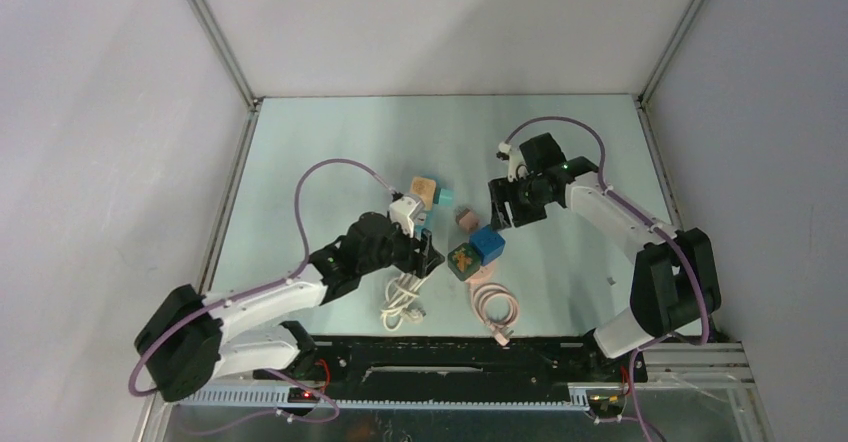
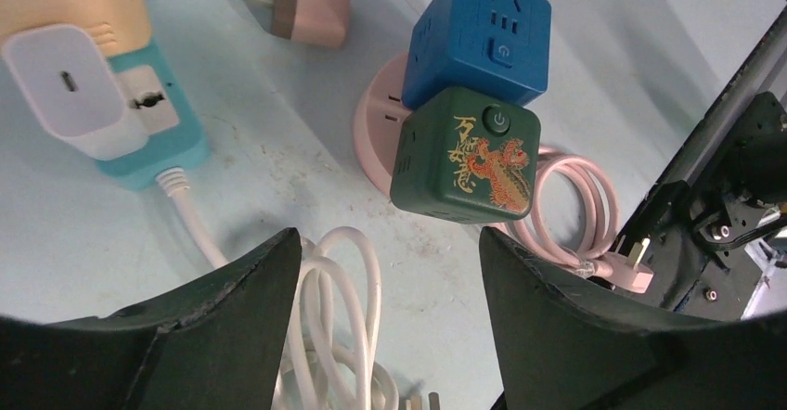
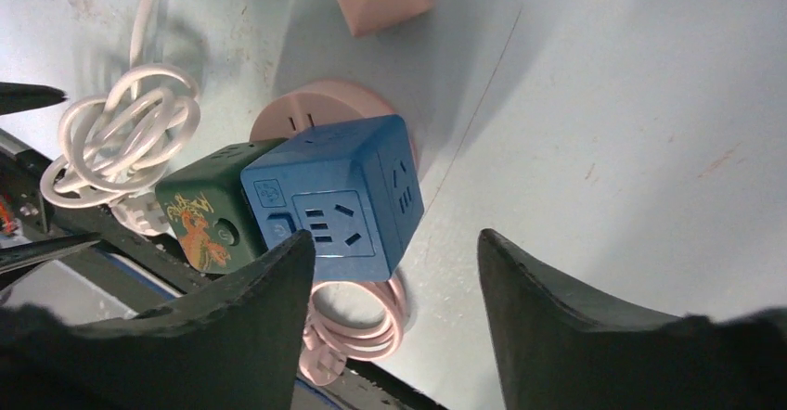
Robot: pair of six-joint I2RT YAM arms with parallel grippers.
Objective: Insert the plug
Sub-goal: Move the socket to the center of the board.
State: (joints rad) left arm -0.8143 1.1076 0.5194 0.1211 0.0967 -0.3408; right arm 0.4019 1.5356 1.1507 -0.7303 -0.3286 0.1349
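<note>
Your white plug (image 2: 419,401) shows only its prongs at the bottom edge of the left wrist view, ending the coiled white cord (image 2: 345,275) that lies on the table (image 1: 330,152) beside the green cube (image 2: 466,155), which touches the blue cube (image 2: 478,34) over a round pink socket (image 2: 376,118). Your left gripper (image 2: 388,238) hovers above that coil, jaws wide apart, nothing between them. Your right gripper (image 3: 394,238) hangs over the blue cube, likewise spread and empty.

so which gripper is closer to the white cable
Left. The left gripper hangs at the far edge of the white cable, with the coil just below its fingers. The right gripper is farther off, beyond the blue cube.
</note>
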